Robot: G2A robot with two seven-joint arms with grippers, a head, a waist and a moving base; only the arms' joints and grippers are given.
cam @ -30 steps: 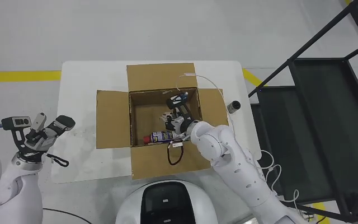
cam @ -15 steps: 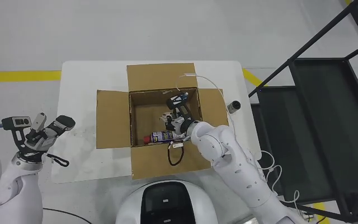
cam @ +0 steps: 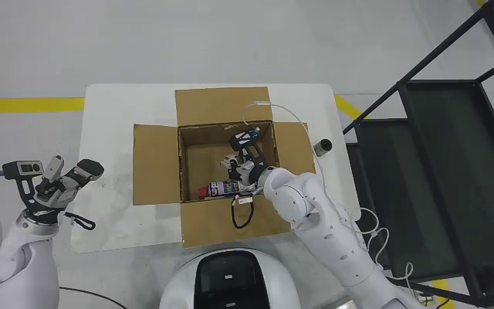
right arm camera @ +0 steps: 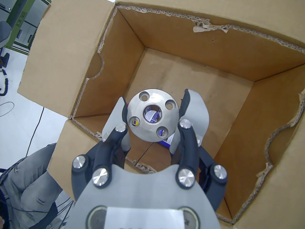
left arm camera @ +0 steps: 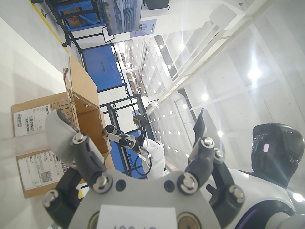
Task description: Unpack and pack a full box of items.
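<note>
Now: metal disc (right arm camera: 147, 132) grab in box (right arm camera: 214, 55).
R gripper (right arm camera: 155, 100) pinched on it, prob. for lift-out; L gripper (left arm camera: 128, 115) wide open, empty, parked aside for clearance.

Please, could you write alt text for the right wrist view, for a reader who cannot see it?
The right gripper holds a round metal flange between its two fingers, over the floor of an open cardboard box. A blue-labelled item lies on that floor, partly hidden under the flange.

Right arm (cam: 309, 205) upper section stayed still; right gripper (right arm camera: 154, 100) with metal disc (right arm camera: 146, 132) not shifted over box (cam: 224, 104).
</note>
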